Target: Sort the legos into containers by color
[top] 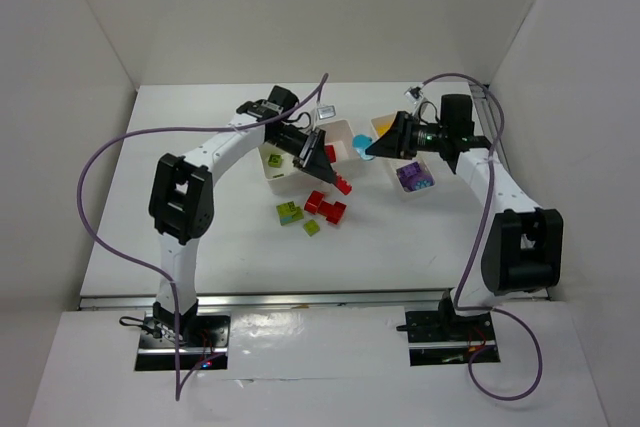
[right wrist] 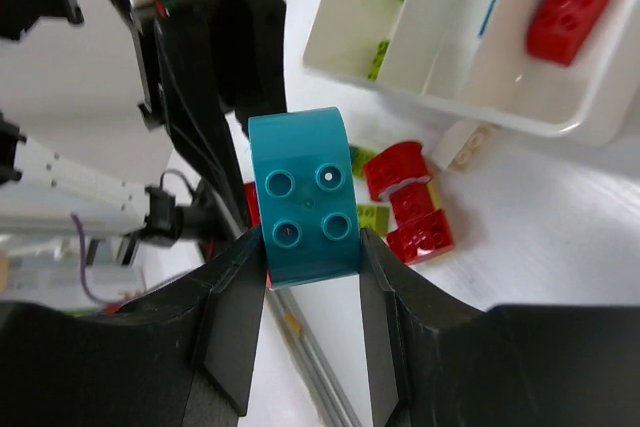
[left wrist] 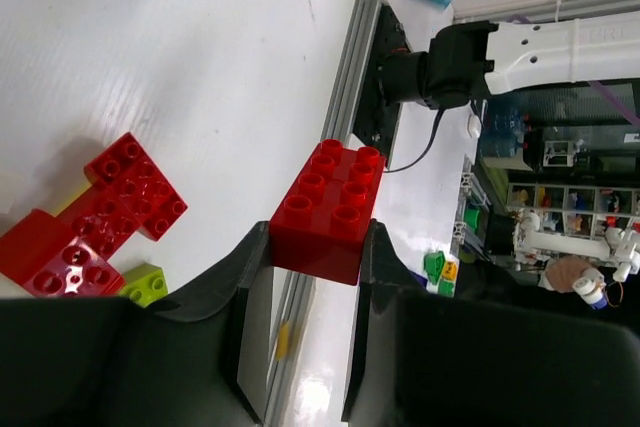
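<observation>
A white bench [top: 400, 237] is lying under bright, even light, and its top is giving back a soft glare in the left wrist view. Plain white panels are closing it in on three sides: a back wall [top: 340, 7], a left wall [top: 55, 117] and a right wall [top: 590, 97]. A metal rail [top: 300, 298] is running along the near edge. Beyond the bench, cluttered shelves [left wrist: 575, 197] are showing, too small to make out.

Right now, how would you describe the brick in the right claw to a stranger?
Follow the right arm to its claw, near the wide white tray. The brick clamped there is teal with four studs and one rounded side; the bricks nearby are red, green, white, yellow or purple.
</observation>
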Controlling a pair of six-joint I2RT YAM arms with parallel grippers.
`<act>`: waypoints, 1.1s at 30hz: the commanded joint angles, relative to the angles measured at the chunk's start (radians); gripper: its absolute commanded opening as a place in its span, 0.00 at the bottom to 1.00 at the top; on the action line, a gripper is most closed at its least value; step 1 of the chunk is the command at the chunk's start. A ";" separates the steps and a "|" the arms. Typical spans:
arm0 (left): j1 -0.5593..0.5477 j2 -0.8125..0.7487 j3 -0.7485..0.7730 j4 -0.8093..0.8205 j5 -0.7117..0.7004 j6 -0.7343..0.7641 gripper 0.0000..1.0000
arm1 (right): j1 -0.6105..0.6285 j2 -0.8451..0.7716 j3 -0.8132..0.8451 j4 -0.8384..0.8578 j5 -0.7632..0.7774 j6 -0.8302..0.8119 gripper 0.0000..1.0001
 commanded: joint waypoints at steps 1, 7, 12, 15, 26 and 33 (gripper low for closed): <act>0.021 -0.023 -0.019 0.016 0.010 0.000 0.00 | -0.005 -0.050 0.025 0.098 0.080 0.065 0.00; 0.072 -0.043 0.002 0.122 -0.175 -0.176 0.00 | -0.014 -0.129 0.011 0.102 0.470 0.138 0.00; 0.060 0.011 0.136 0.131 -0.436 -0.304 0.00 | -0.014 -0.168 0.002 0.090 0.607 0.161 0.00; 0.060 0.060 0.185 0.131 -0.542 -0.377 0.00 | -0.014 -0.178 0.002 0.070 0.618 0.152 0.00; 0.030 0.237 0.414 0.096 -0.636 -0.450 0.81 | -0.014 -0.159 0.023 0.058 0.573 0.143 0.00; 0.021 0.133 0.415 0.114 -0.614 -0.441 0.77 | 0.084 -0.071 0.098 0.000 0.550 0.060 0.00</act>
